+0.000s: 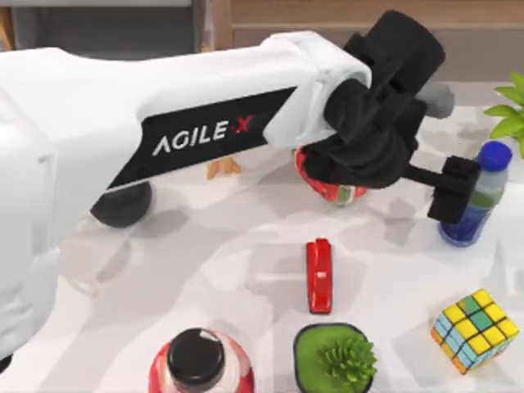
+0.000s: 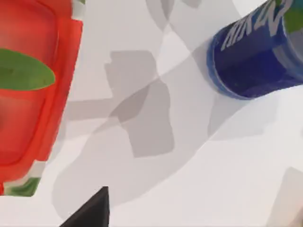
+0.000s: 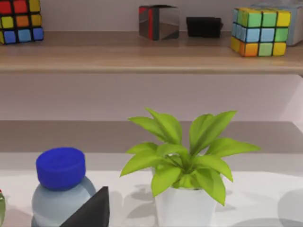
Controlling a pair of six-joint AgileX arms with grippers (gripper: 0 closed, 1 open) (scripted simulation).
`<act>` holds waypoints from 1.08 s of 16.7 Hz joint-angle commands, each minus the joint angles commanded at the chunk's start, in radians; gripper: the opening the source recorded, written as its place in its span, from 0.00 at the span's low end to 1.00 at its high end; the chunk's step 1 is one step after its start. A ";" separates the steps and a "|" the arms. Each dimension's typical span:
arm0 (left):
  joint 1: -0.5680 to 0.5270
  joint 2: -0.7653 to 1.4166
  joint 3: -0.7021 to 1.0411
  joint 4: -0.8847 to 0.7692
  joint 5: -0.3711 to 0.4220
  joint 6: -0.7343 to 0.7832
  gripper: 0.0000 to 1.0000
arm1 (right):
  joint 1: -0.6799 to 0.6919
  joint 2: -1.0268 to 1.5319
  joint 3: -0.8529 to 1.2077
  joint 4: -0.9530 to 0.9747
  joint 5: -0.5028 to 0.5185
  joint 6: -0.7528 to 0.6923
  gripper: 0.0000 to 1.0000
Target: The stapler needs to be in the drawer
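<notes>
The stapler [image 1: 319,276], a small glossy red bar, lies flat on the white table near the front middle, pointing front to back. My left arm reaches across from the left, and my left gripper [image 1: 453,192] hangs at the right, between the red planter [image 1: 332,187] and the blue bottle [image 1: 475,196], well behind and right of the stapler. In the left wrist view the planter [image 2: 28,94] and the bottle [image 2: 255,61] lie below with bare table between them. A grey recess [image 1: 106,33] shows at the far edge; I cannot tell whether it is the drawer.
A Rubik's cube [image 1: 475,329] sits front right. A green pot with a succulent [image 1: 340,360] and a black-capped red bottle [image 1: 199,360] stand at the front edge. A leafy plant [image 3: 182,156] stands back right, below a shelf [image 3: 142,52] with cubes.
</notes>
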 joint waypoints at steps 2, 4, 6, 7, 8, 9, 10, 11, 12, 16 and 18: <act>-0.012 0.055 0.070 -0.187 -0.038 -0.141 1.00 | 0.000 0.000 0.000 0.000 0.000 0.000 1.00; -0.013 0.100 0.135 -0.353 -0.071 -0.266 1.00 | 0.000 0.000 0.000 0.000 0.000 0.000 1.00; -0.009 0.133 0.192 -0.483 -0.098 -0.367 1.00 | 0.000 0.000 0.000 0.000 0.000 0.000 1.00; -0.006 0.145 0.219 -0.538 -0.109 -0.409 1.00 | 0.000 0.000 0.000 0.000 0.000 0.000 1.00; -0.002 0.154 0.241 -0.580 -0.118 -0.443 1.00 | 0.000 0.000 0.000 0.000 0.000 0.000 1.00; 0.003 0.160 0.258 -0.612 -0.124 -0.469 1.00 | 0.000 0.000 0.000 0.000 0.000 0.000 1.00; 0.007 0.164 0.271 -0.637 -0.129 -0.488 1.00 | 0.000 0.000 0.000 0.000 0.000 0.000 1.00; 0.009 0.166 0.278 -0.650 -0.131 -0.499 1.00 | 0.000 0.000 0.000 0.000 0.000 0.000 1.00; 0.010 0.167 0.279 -0.653 -0.132 -0.501 1.00 | 0.000 0.000 0.000 0.000 0.000 0.000 1.00; 0.010 0.167 0.279 -0.653 -0.132 -0.501 1.00 | 0.000 0.000 0.000 0.000 0.000 0.000 1.00; 0.006 0.165 0.274 -0.648 -0.131 -0.501 1.00 | 0.000 0.000 0.000 0.000 0.000 0.000 1.00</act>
